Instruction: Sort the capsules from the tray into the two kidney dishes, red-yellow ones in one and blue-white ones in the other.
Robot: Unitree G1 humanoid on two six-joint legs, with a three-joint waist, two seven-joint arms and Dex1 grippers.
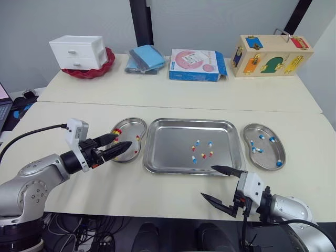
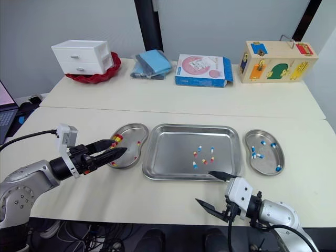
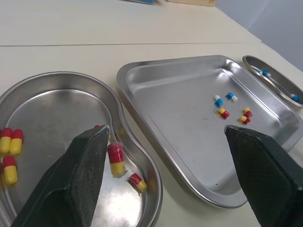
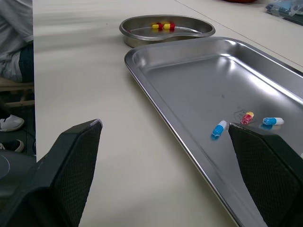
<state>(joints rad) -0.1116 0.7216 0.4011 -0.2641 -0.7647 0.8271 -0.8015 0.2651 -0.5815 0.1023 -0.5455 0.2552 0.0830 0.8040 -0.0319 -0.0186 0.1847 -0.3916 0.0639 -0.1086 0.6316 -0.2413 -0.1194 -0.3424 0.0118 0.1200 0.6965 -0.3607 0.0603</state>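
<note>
Our left gripper (image 1: 123, 139) hangs low over the left kidney dish (image 1: 132, 124). Its two black fingers (image 3: 85, 175) are spread well apart and there is nothing between them. The red-yellow capsules (image 3: 10, 141) in that dish lie under and around these jaws. Two sit side by side with a third close to them, all outside one finger. Another lies just inside that same finger, and one more sits near the dish's rim between the fingers.

Straight ahead of the left jaws, just beside the dish, is the tray (image 1: 173, 137). The loose capsules (image 1: 203, 155) form a small cluster toward its far side from these jaws, well apart from the fingertips. We count three blue-white and three red-yellow, none of them touching the tray's wall.

Our right gripper (image 1: 207, 181) is over the bare table (image 1: 157, 191) at the tray's near edge. Its jaws are wide open and empty, and the upper fingertip reaches the tray's front rim. The loose cluster lies ahead of these jaws, and a blue-white one is the nearest to them.

The right kidney dish (image 1: 247, 132) sits beyond the right jaws and off to their outer side, clear of both fingers. It holds six blue-white capsules (image 1: 257, 150), spread along its length.
</note>
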